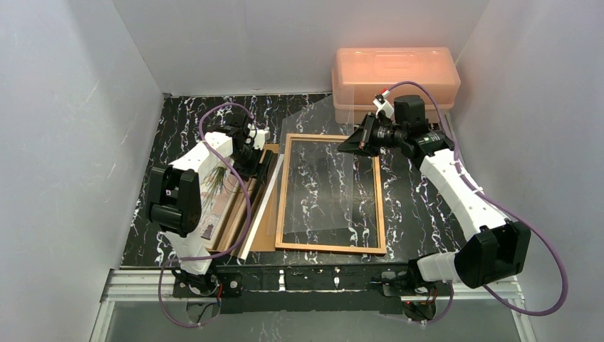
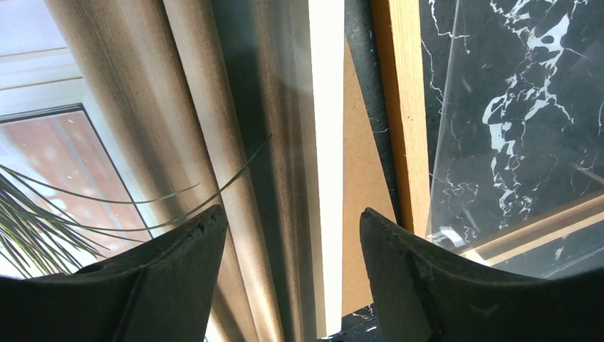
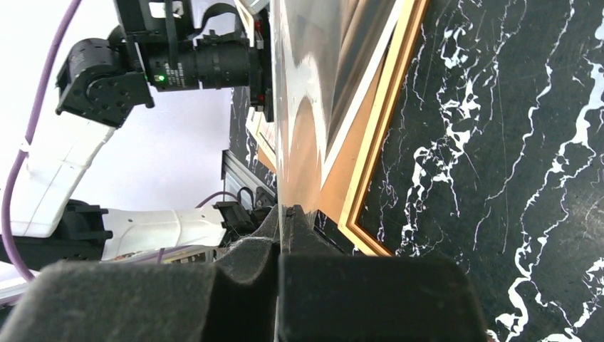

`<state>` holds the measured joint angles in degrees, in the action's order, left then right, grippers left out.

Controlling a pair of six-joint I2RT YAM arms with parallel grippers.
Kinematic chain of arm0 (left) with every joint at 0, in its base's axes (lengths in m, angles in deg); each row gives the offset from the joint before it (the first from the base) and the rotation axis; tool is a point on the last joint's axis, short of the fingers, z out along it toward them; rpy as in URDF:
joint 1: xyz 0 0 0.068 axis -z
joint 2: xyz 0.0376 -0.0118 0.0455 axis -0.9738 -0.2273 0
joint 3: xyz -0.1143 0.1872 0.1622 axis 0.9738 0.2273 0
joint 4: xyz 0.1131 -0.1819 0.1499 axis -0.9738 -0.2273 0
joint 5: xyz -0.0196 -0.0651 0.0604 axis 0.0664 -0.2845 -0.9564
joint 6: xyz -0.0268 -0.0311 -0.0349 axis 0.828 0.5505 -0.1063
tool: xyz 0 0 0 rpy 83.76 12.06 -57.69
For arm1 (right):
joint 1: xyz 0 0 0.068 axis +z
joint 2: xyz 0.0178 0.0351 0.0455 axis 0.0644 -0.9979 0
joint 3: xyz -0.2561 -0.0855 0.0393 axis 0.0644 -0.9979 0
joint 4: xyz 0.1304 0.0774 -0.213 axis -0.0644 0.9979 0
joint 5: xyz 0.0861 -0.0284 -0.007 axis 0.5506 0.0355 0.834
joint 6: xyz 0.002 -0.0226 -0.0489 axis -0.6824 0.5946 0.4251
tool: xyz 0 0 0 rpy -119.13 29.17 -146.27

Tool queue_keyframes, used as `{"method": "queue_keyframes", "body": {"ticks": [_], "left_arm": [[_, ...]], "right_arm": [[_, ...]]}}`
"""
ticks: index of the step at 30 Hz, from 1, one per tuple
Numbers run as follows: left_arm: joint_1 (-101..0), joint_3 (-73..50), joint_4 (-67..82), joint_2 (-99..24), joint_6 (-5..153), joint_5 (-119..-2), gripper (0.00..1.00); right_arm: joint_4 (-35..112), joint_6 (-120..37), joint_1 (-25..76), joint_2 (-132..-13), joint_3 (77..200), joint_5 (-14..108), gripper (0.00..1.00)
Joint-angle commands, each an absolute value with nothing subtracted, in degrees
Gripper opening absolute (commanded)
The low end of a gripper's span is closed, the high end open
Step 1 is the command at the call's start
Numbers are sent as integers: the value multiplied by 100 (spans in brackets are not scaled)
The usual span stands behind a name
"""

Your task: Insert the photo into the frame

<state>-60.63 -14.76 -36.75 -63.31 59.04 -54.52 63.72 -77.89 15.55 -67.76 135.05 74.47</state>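
Now | left claw (image 2: pixel 290 217) spread over photo (image 2: pixel 235 107) edge | right claw (image 3: pixel 285 214) pinching pane (image 1: pixel 327 178) edge over frame (image 1: pixel 331 248)

Frame (image 1: pixel 331 249) flat on tabletop (image 1: pixel 420 206).
Clear pane (image 1: pixel 320 185) over frame's opening, tilted: near edge low within frame, far right part raised, pinched by right end effector (image 3: pixel 288 212) at frame's far right corner.
Backing board (image 1: pixel 265 231) against frame's left rail.
Photo (image 1: pixel 221 189) left of frame, overlapping board; left end effector (image 2: pixel 292 210) above it.
Plastic box (image 1: pixel 395 75) behind frame, to the right.
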Motion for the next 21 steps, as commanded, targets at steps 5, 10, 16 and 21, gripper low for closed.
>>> {"method": "queue_keyframes", "body": {"ticks": [5, 10, 16, 21], "left_arm": [[-6096, -1470, -3797, -6174, 5900, -5393, 66], [-6096, -1462, -3793, -6157, 5920, -5371, 66], [-6096, -1457, -3797, -6155, 5926, -5355, 66], [-6101, -1466, -3794, -6149, 5930, -5348, 65]], "right_arm": [[6244, -7678, 1564, -6529, 13345, 7465, 1], [6455, -7504, 1559, -6510, 13410, 7388, 1], [6535, -7390, 1511, -6527, 13382, 7391, 1], [6660, -7262, 1379, -6536, 13450, 7415, 1]]}}
